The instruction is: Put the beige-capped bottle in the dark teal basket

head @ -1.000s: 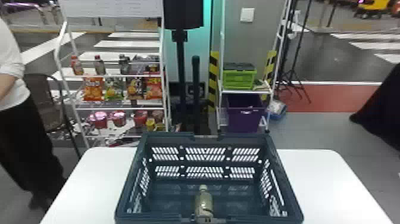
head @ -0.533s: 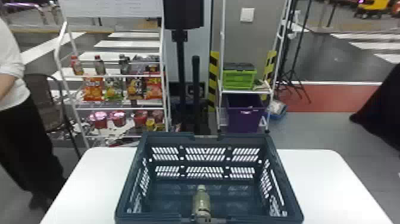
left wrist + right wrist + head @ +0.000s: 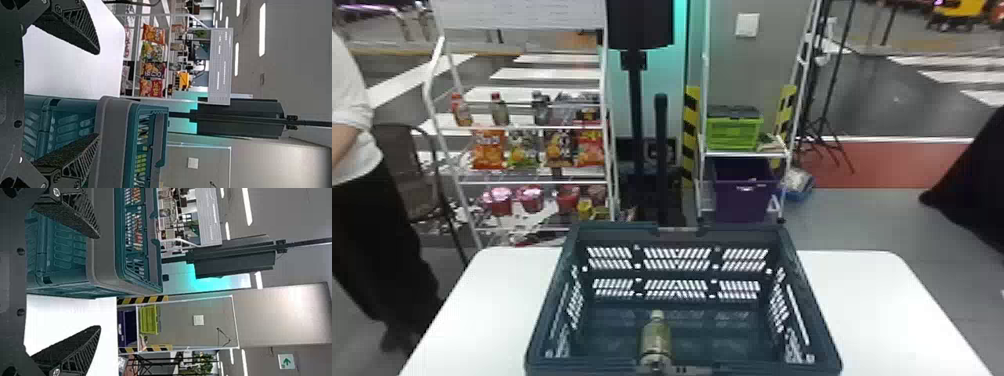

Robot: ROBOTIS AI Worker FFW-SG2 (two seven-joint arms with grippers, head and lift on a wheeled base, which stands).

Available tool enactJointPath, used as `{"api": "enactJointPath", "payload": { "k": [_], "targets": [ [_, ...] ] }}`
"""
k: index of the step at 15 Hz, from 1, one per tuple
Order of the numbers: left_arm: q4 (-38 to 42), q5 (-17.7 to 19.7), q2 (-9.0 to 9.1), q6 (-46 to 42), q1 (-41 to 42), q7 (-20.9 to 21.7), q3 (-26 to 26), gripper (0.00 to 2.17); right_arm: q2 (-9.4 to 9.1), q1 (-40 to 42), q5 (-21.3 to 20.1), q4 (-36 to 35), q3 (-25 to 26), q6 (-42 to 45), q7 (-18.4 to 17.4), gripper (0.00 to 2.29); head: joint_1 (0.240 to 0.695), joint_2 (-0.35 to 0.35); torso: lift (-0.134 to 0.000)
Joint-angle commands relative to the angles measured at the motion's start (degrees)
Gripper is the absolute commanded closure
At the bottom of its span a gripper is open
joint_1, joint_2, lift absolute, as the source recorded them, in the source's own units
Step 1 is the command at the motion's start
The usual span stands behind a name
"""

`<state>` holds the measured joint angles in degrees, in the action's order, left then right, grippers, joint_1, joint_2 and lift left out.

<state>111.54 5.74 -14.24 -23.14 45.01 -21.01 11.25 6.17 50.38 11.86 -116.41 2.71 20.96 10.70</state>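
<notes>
Beige-capped bottle [image 3: 656, 341] and pincers were apart: nearest, the left pincer [image 3: 98, 94] and right pincer [image 3: 99, 282] stood wide open and empty towards either side of the dark teal basket [image 3: 682, 230]. Beyond, the bottle appeared to lie inside by the near wall, slightly left of middle, cap pointing farward. Probably only backing the arms off remained, no grasp.

Basket [image 3: 682, 232] on white table [image 3: 877, 300]
</notes>
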Motion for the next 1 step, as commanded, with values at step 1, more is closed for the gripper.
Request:
{"api": "enactJointPath", "payload": {
  "k": [1],
  "targets": [
    [0.08, -0.12, 0.00, -0.11, 0.25, 0.00, 0.00, 0.14, -0.01, 0.16, 0.00, 0.04, 0.01, 0.00, 0.19, 0.07, 0.499, 0.000, 0.000]
  ]
}}
